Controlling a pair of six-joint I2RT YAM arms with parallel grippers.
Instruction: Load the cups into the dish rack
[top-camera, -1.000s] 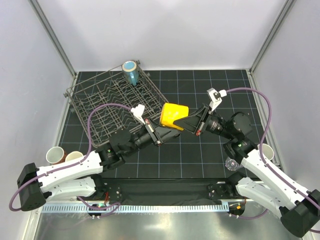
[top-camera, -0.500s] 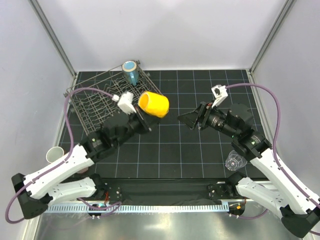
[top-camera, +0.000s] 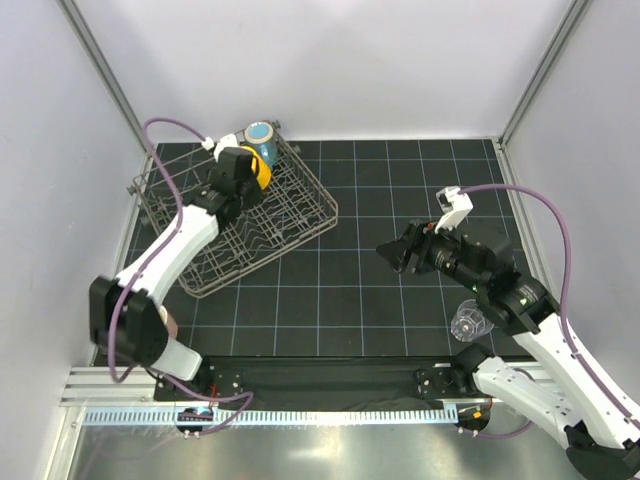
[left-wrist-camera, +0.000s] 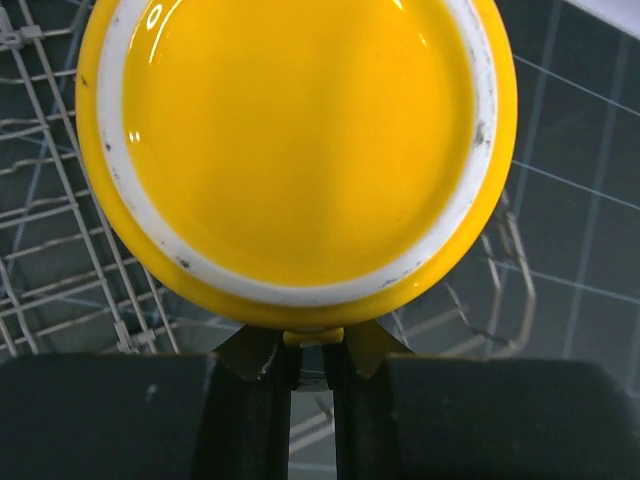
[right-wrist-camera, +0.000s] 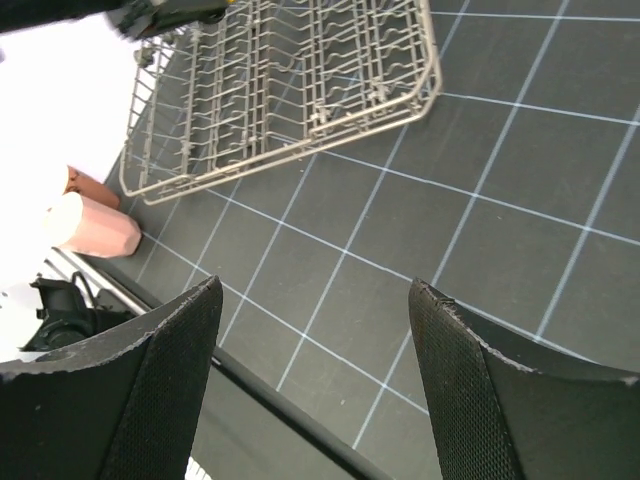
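Top, left-wrist and right-wrist views of cup loading at the placing stage. The left gripper is clamped on the handle of a glossy yellow ceramic cup. In the left-wrist view its fingers are drawn close together on the cup's handle, and the cup's round, white-ringed face is turned to the camera. Directly beneath this gripper lies the large grey wire dish rack with its rows of upright tines. The yellow cup appears held above the wires rather than seated, though contact cannot be judged from these views. Just beyond the left gripper, a blue cup stands in the rack's far corner, the only cup seen loaded. The right gripper hovers over the dark gridded tabletop, its jaws wide apart and empty. Behind it, near its own arm, a clear tumbler stands on the tabletop. Well ahead of it, past the rack's near corner, lies a salmon-pink cup with what seems a second one beside it. By this evidence the task is at an early stage: one cup is loaded, one is being delivered, and the tumbler and the pink cups are left to load.
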